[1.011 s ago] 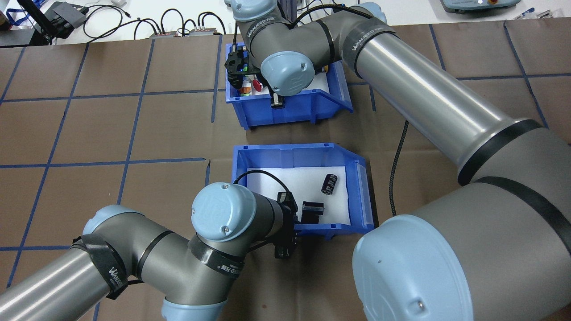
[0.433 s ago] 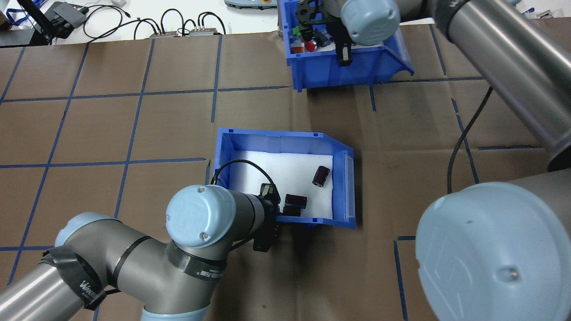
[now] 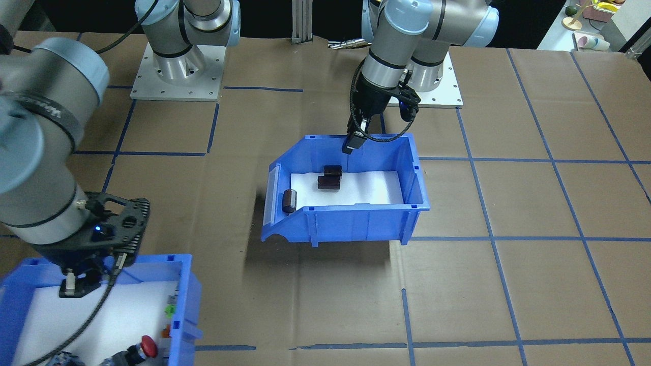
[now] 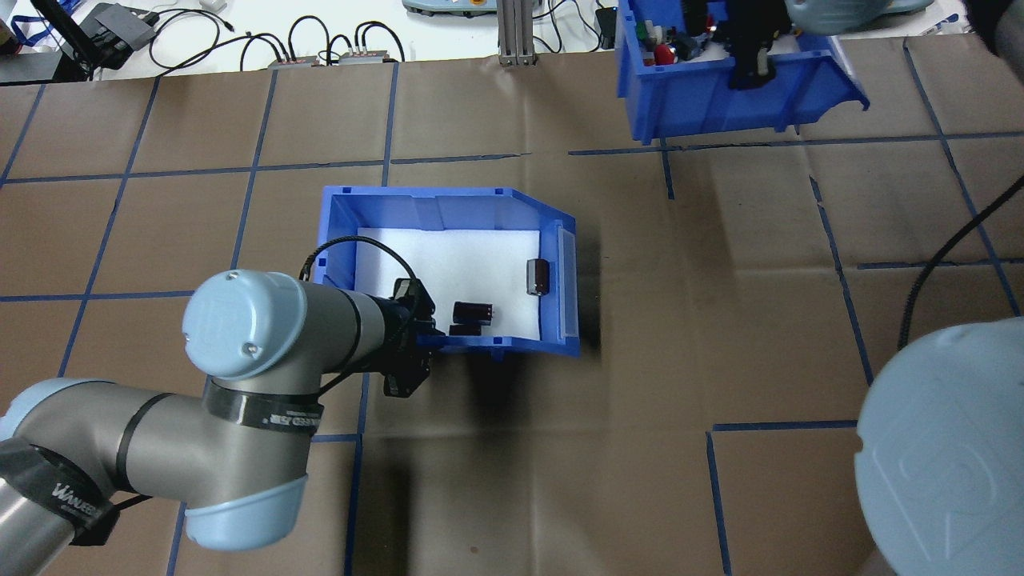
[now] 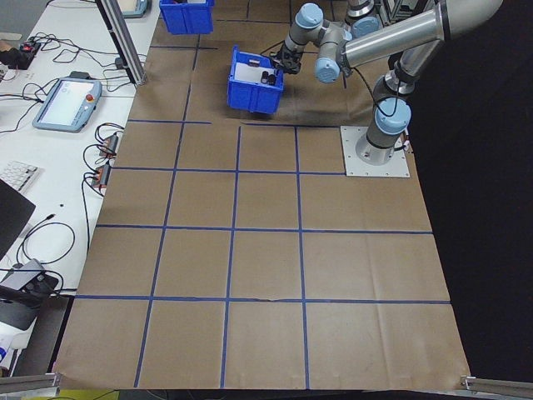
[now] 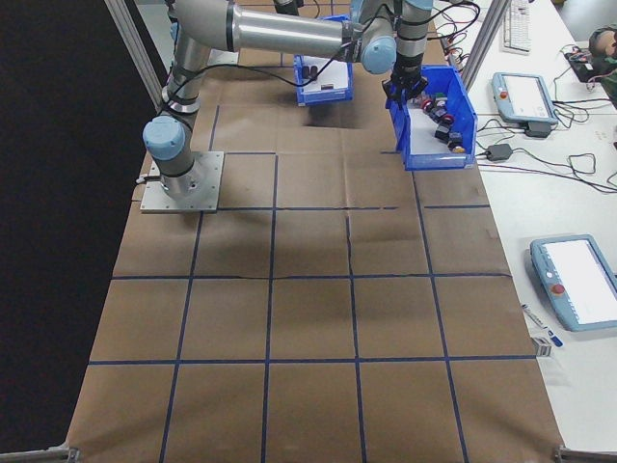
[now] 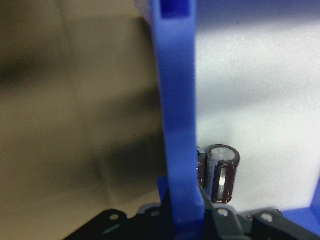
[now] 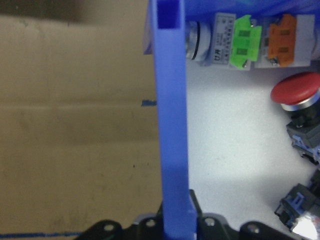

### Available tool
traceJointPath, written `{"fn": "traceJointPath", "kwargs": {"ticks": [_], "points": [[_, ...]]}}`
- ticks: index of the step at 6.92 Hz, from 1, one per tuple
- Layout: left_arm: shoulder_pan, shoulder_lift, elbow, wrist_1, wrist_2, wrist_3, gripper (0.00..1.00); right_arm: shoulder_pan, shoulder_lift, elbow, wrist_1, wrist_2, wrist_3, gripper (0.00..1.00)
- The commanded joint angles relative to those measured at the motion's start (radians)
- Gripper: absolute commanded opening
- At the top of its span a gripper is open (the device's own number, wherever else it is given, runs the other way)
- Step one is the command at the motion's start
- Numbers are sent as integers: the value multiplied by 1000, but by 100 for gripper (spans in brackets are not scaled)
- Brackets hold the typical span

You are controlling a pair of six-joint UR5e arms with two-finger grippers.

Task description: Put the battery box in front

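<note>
Since a second ago you're carrying the battery box [image 4: 448, 210] toward 10 o'clock, left end effector [image 4: 422, 330] clamping its near wall. Right end effector [image 4: 750, 68] is gripping the switch bin [image 4: 704, 104] at 1 o'clock. Mid-carry; next, probably push the battery box forward, then release.

Overhead & front cams share battery box [image 4: 448, 208].
</note>
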Motion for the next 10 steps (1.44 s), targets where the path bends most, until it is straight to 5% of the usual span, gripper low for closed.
{"fn": "traceJointPath", "kwargs": {"ticks": [1,5,10], "points": [[200,-76,73,-2,-107,162,0,-146,-126,142,9,7,-170,3],[120,-399,383,-5,-137,166,0,-190,-423,562,-12,10,-212,3],[-87,-640,668,-11,-118,-83,0,-179,-543,737,-63,13,-126,4]]}}
